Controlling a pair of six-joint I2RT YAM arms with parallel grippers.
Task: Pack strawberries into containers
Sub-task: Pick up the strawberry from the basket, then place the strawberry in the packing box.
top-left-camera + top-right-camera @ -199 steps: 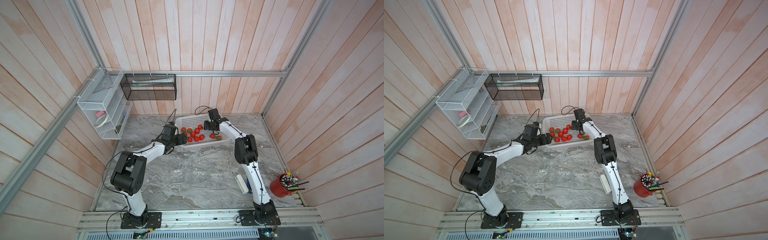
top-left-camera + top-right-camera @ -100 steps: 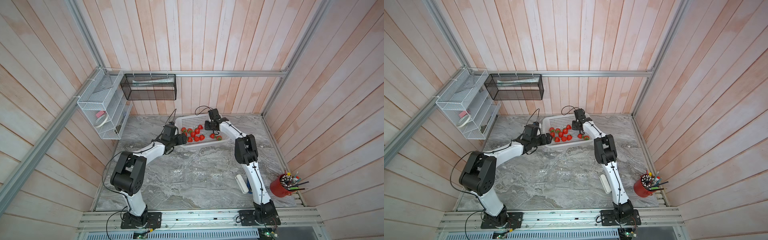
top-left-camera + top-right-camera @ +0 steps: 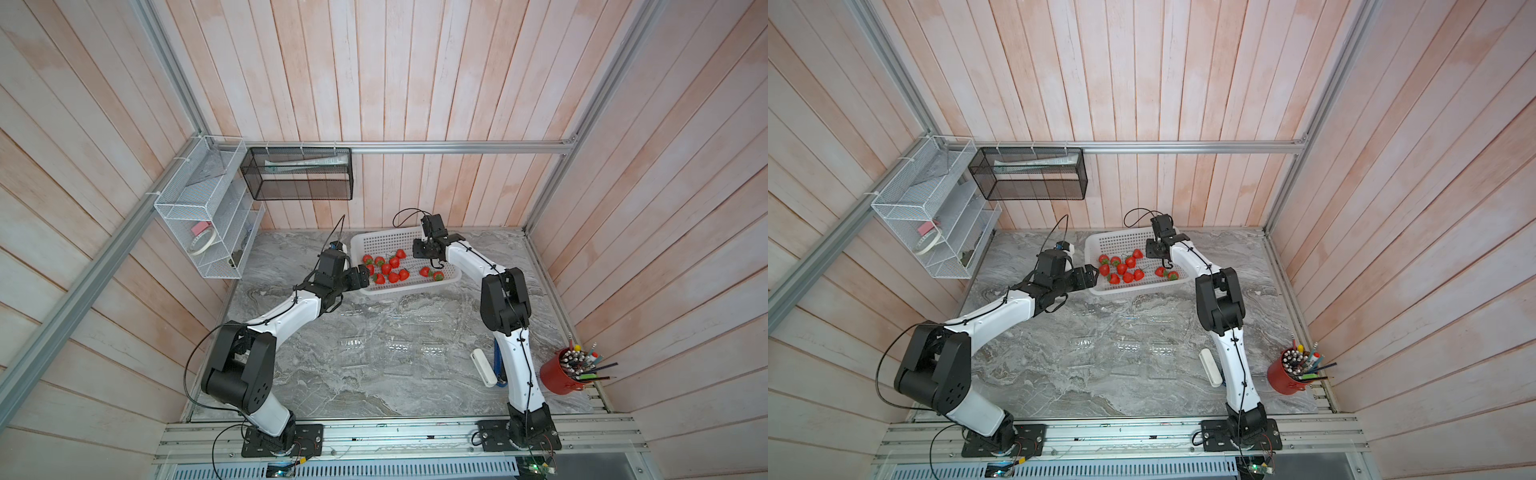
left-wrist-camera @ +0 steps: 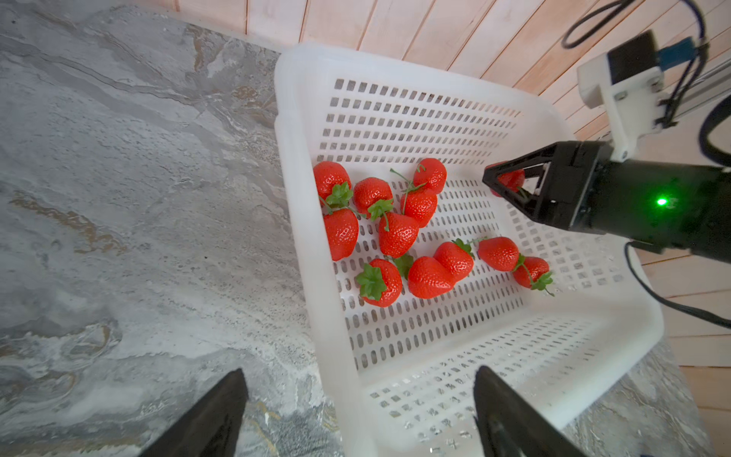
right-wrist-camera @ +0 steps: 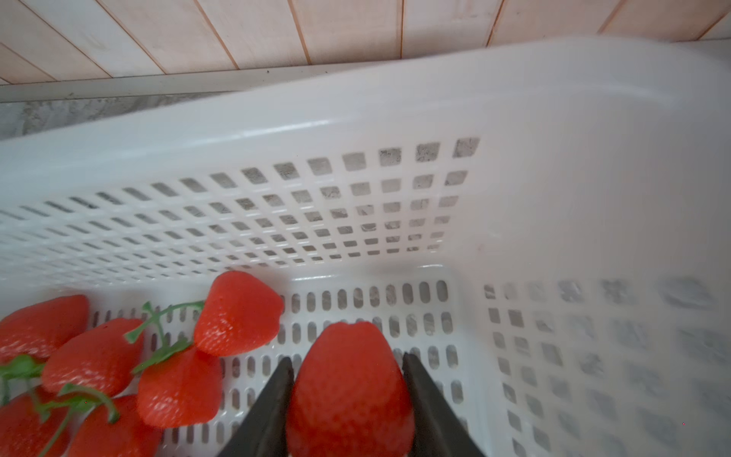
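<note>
A white plastic basket (image 4: 395,114) with slotted walls and floor sits at the back of a grey marble desk (image 4: 118,198). Inside it, the right jaws are clenched on one strawberry (image 5: 350,391), a dark finger pressing each flank. Its long axis runs along the fingers, with the blunt red tip pointing away from the wrist toward the basket's back wall and the green cap tucked toward the wrist. Eleven more strawberries (image 4: 397,233) lie loose on their sides on the basket floor. They are bunched toward the left arm's end and their tips point every which way. They are glossy and seed-dimpled, with leafy green caps and thin stems. The left jaws are spread wide and empty at the basket's nearest corner, with one dark fingertip (image 4: 221,415) over the marble and its twin over the basket wall. Nearer the arm bases, three clear square containers (image 3: 397,347) lie open on the desk, faint against the marble, with no red in them.
</note>
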